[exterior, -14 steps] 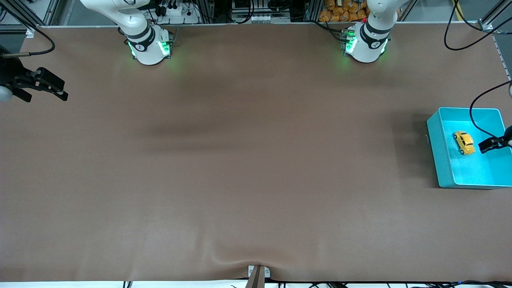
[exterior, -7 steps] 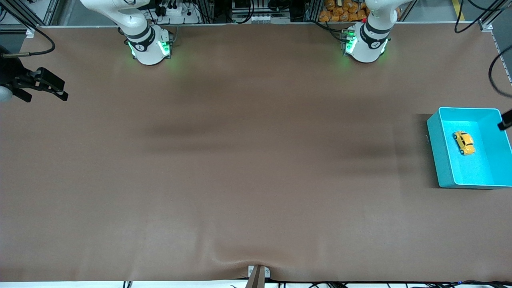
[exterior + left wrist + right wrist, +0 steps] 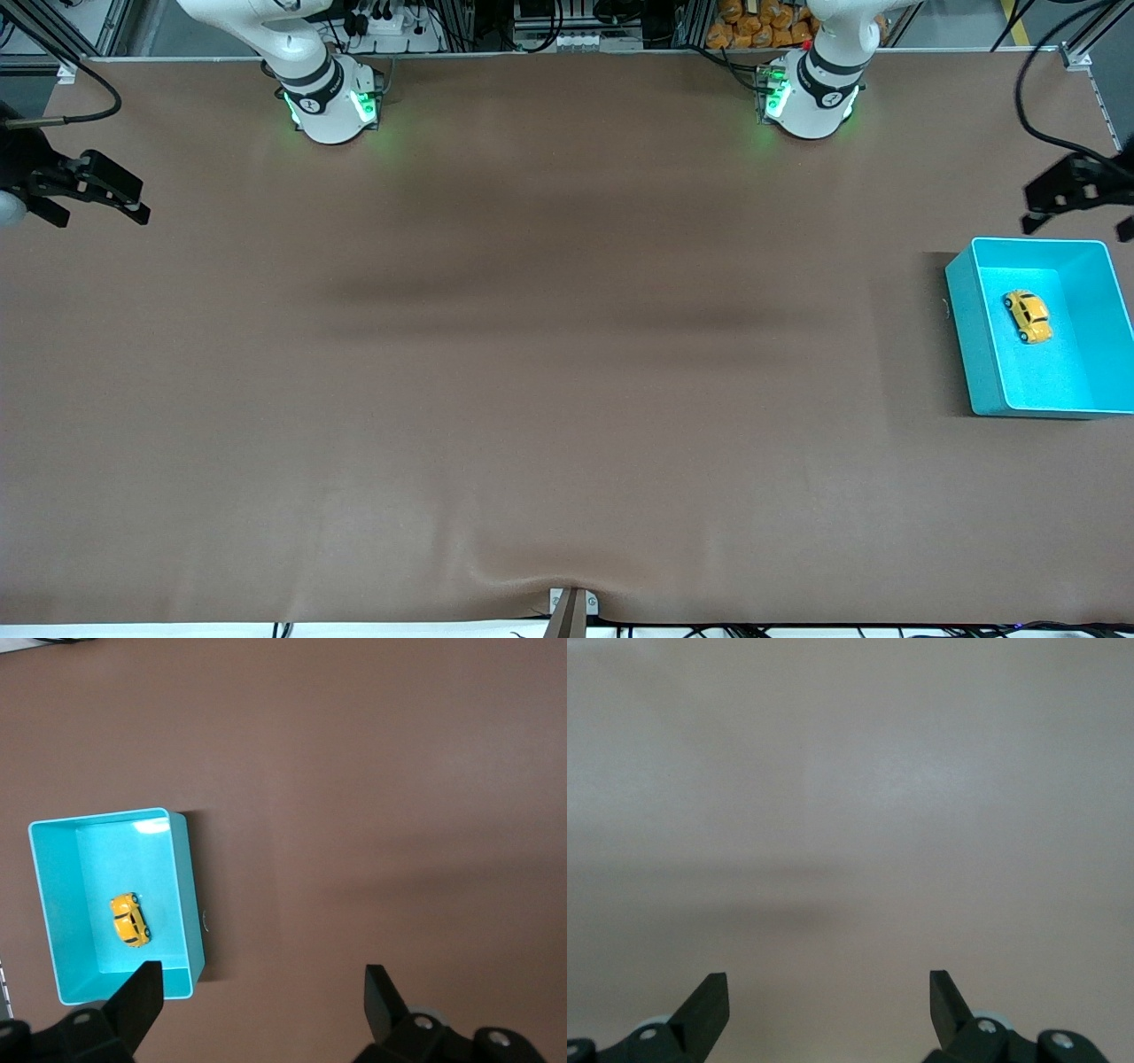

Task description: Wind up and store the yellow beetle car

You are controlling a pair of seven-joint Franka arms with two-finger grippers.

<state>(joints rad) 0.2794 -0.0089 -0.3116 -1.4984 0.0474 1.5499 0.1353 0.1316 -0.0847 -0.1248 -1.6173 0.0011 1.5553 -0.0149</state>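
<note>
Both pincers stand spread and empty. The yellow beetle car [image 3: 1028, 316] lies on its wheels inside the turquoise bin [image 3: 966, 328], at the left arm's end of the table [image 3: 532, 354], well below the left pincer [image 3: 259, 992], which hangs over bare table just beside the bin's rim. The right pincer [image 3: 828, 992] waits over the table's right-arm end, well apart from everything. Judged from this, storing looks done; the sound move is to lift the left arm clear without brushing the bin wall or its trailing cable [image 3: 1032, 106]. Whether the car was wound cannot be told. In the front view the left pincer is cut off by the picture's edge, and the car's details are too small to read.
</note>
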